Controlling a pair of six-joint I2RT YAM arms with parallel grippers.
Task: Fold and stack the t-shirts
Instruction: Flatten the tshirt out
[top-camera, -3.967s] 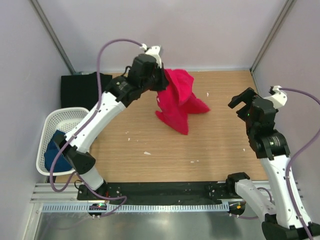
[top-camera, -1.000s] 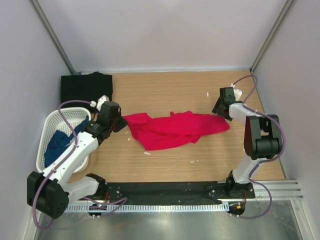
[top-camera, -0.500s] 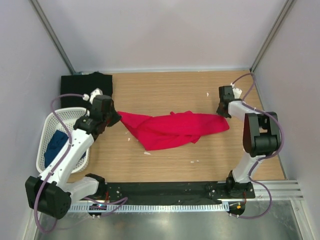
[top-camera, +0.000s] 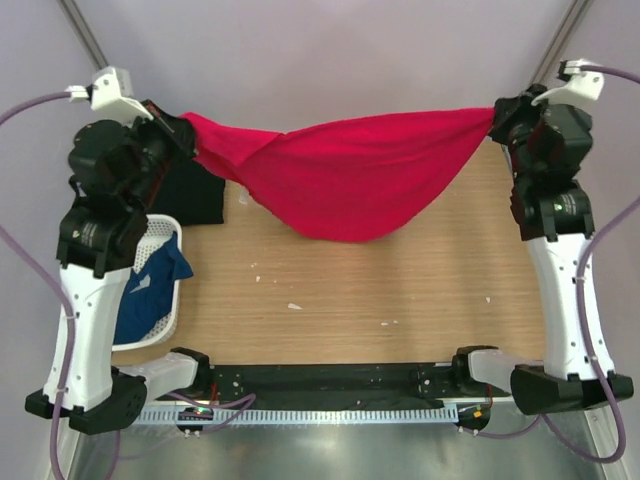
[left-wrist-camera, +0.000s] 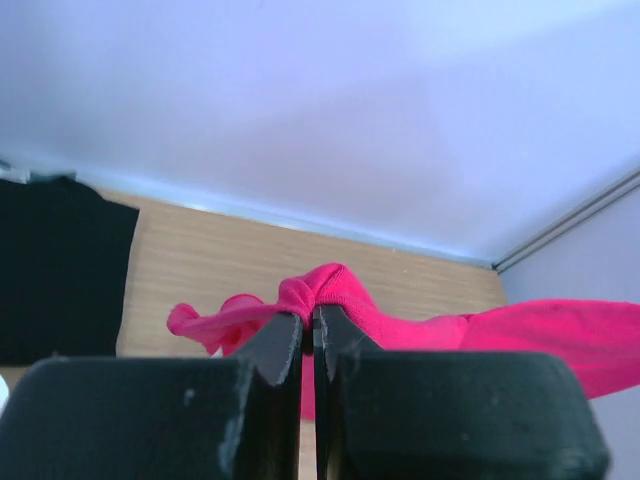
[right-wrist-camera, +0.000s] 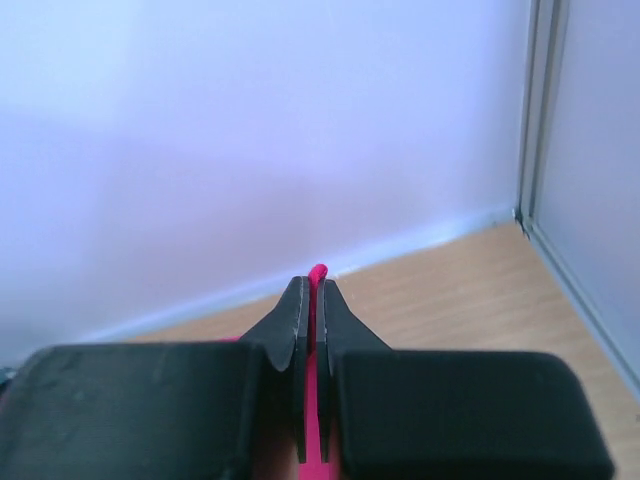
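Note:
The red t-shirt (top-camera: 345, 175) hangs stretched in the air between both arms, sagging in the middle above the table's back half. My left gripper (top-camera: 183, 128) is shut on its left end, where red cloth (left-wrist-camera: 330, 290) bunches over the fingertips. My right gripper (top-camera: 494, 120) is shut on its right end, with a thin fold of red (right-wrist-camera: 317, 275) pinched between the jaws. The black t-shirt (top-camera: 190, 190) lies flat at the back left, partly hidden by the left arm. The dark blue t-shirt (top-camera: 145, 290) sits crumpled in the basket.
A white mesh basket (top-camera: 165, 240) stands at the left edge, under the left arm. Pale walls close in the back and both sides. The wooden table (top-camera: 380, 290) carries a few small white specks. A black rail (top-camera: 330, 380) runs along the near edge.
Both arms have risen and spread, lifting the red t-shirt off the table and pulling it taut between them. The right gripper has closed on the shirt's right end.

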